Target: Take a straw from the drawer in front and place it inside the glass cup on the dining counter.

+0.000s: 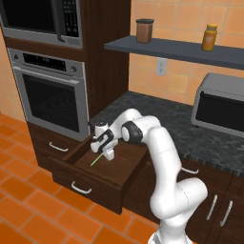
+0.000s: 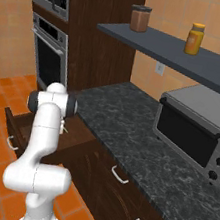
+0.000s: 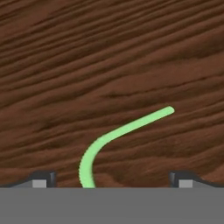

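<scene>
Built-in oven (image 1: 50,95) under a microwave (image 1: 43,19) on the left, toaster oven (image 2: 196,134) on dark granite worktop (image 2: 129,130), brown canister (image 1: 144,30) and what looks like an amber jar (image 1: 209,37) on wall shelf (image 1: 181,50)

1. The straw (image 3: 127,130), thin and pale green, lies flat on the drawer floor between the two fingers (image 3: 43,178), which stand spread wide to either side of it.
2. The drawer (image 1: 78,172), dark-brown wood with a curved silver handle, stands pulled open beneath the fingers.
</scene>
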You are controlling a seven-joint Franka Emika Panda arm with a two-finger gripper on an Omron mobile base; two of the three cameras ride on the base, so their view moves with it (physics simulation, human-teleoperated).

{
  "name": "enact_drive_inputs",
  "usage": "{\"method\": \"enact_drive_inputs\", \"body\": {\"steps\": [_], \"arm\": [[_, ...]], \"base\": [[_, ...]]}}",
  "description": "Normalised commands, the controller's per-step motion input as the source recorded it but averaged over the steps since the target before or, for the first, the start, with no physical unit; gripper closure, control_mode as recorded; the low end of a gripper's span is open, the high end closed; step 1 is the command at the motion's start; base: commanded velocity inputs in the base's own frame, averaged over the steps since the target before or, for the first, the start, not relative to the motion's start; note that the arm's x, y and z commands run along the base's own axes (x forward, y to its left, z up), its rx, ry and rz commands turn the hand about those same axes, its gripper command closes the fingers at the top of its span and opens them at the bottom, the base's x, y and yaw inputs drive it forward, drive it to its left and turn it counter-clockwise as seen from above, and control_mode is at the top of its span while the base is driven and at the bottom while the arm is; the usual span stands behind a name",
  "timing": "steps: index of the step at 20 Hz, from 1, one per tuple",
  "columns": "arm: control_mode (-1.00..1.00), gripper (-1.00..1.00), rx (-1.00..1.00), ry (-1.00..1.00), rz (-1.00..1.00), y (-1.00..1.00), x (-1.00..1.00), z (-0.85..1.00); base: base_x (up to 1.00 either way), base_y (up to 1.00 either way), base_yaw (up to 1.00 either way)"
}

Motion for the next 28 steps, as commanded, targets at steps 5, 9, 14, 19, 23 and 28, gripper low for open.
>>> {"method": "enact_drive_inputs", "body": {"steps": [5,9,14,19,23,28], "arm": [[-1.0,-1.0,0.0,0.0,0.0,0.0,0.04,-0.58],[-1.0,1.0,0.0,-0.01,0.0,0.0,-0.05,-0.54],[-1.0,1.0,0.0,-0.08,0.0,0.21,-0.49,-1.0],[-1.0,1.0,0.0,-0.07,0.0,0.45,-0.59,-1.0],[-1.0,1.0,0.0,0.0,0.09,0.48,-0.96,-1.0],[-1.0,1.0,0.0,0.0,0.1,0.4,-0.96,-1.0]], "base": [[0.0,0.0,0.0],[0.0,0.0,0.0],[0.0,0.0,0.0],[0.0,0.0,0.0],[0.0,0.0,0.0],[0.0,0.0,0.0]]}}
